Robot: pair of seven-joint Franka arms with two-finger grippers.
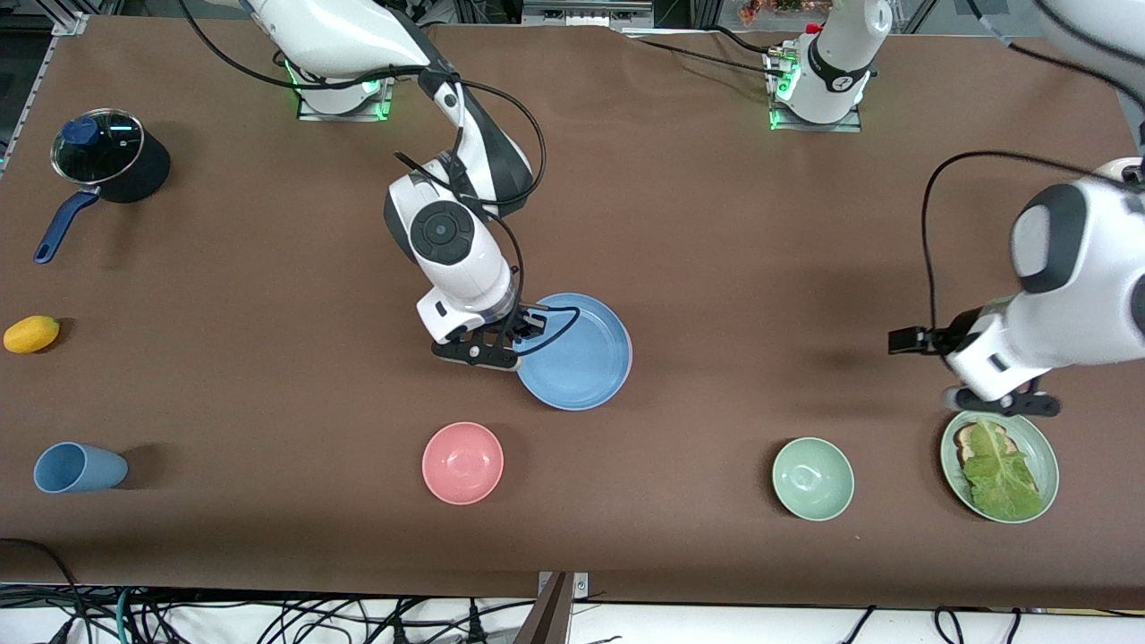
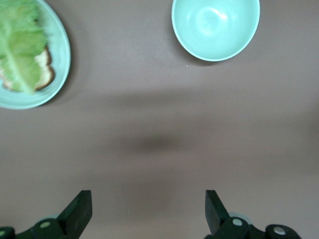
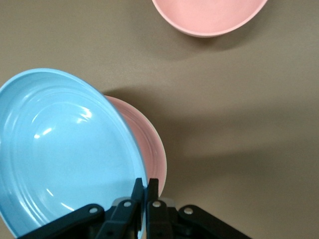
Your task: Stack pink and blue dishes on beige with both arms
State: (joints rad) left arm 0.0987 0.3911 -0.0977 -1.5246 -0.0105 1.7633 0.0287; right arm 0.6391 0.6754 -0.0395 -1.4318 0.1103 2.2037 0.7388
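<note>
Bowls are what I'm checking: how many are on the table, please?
2. The pink bowl sits nearer the front camera than the blue plate; the pale green bowl sits beside the green plate of lettuce toast, toward the left arm's end.

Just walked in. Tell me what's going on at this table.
The right gripper is shut on the rim of the blue plate, holding it tilted over the pink plate near the middle of the table. No beige plate shows in any view. The left gripper is open and hangs over bare table beside the green plate of bread and lettuce and the pale green bowl; that arm is moving.
</note>
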